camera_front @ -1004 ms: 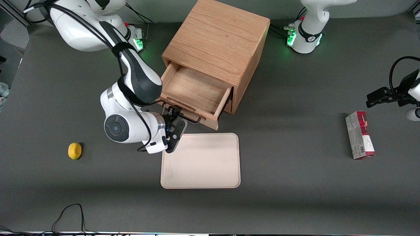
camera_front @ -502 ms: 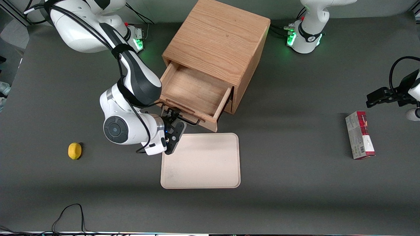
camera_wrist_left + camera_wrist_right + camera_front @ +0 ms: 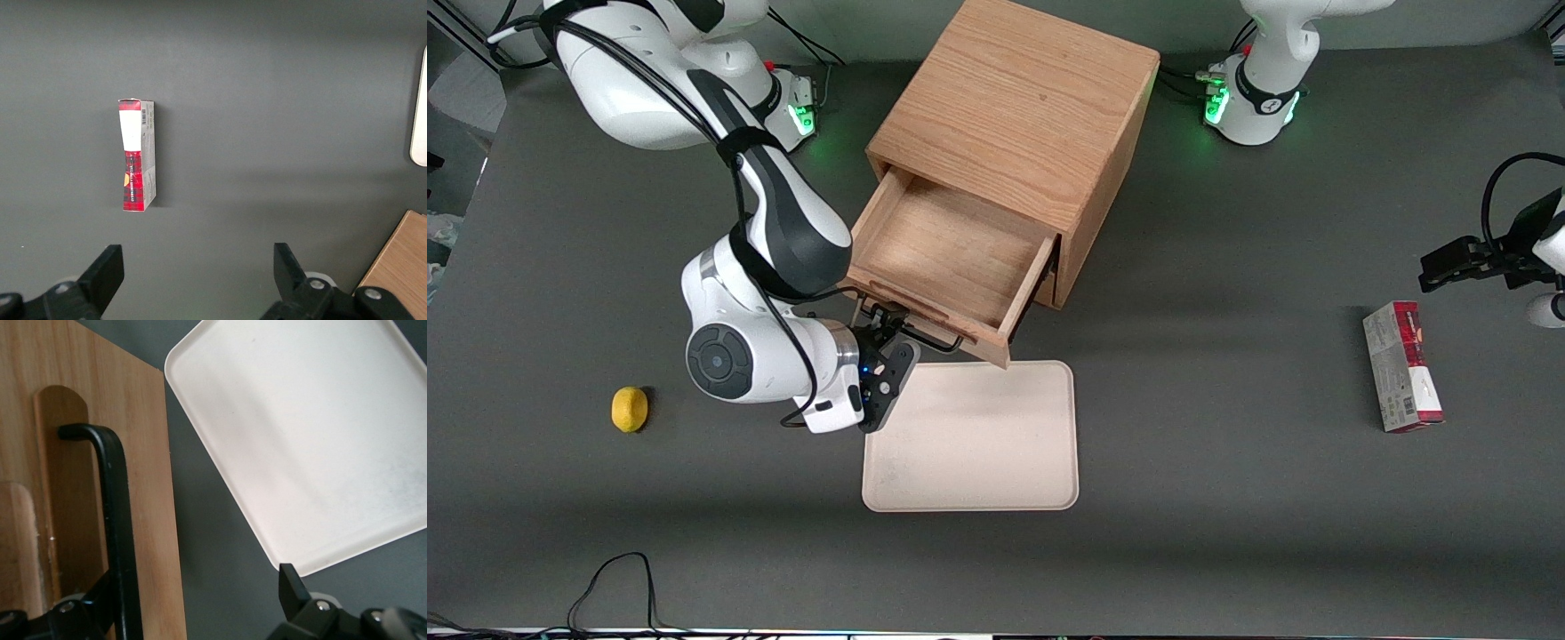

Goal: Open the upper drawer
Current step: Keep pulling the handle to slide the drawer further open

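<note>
The oak cabinet stands at the middle of the table. Its upper drawer is pulled far out, and its light-wood inside is empty. The black bar handle runs along the drawer front. My right gripper is at the handle, in front of the drawer and just above the tray's edge. In the right wrist view the gripper is open, the jaws wide apart. The handle lies just inside one finger, against the drawer front. The other finger hangs free over the table.
A cream tray lies on the table nearer the front camera than the drawer, also in the right wrist view. A yellow lemon lies toward the working arm's end. A red and white box lies toward the parked arm's end.
The upper drawer has slid farther out toward the front camera. My gripper and wrist have moved with the handle, toward the front camera.
</note>
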